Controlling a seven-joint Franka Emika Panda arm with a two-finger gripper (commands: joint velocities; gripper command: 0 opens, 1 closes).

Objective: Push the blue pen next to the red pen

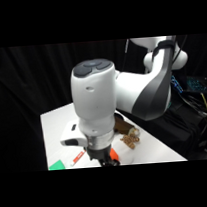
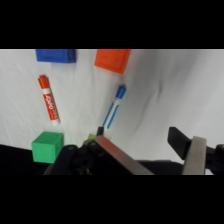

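1. Black drapery hangs behind a white worktop (image 1: 58, 124), so every coloured item stands out sharply against it.
2. From the wrist camera, the slim blue pen with its blue cap and pale barrel (image 2: 115, 106) lies slanted on the bare surface, cap end toward a flat orange block (image 2: 113, 60) and tail end toward the camera.
3. Well apart from it, across open worktop, lies the slim red marker with a white barrel and red cap (image 2: 49, 98), nearly lengthwise in the same direction; that gap is what the push must close.
4. A green cube (image 2: 47, 146) sits near the marker's white end, and a blue block (image 2: 56, 55) lies beyond its capped end, so the lane between the two pens looks free.
5. The jaws of the gripper (image 2: 150, 142) stand released, spread wide and gripping nothing; one finger (image 2: 117, 157) hovers well above the table, in line with the blue pen's tail in the wrist view, probably so its side can sweep the pen sideways.
6. From the side camera the arm's bulk hides most of this; only the red marker, a green piece, the orange block and something brown, possibly crumpled, show around it.
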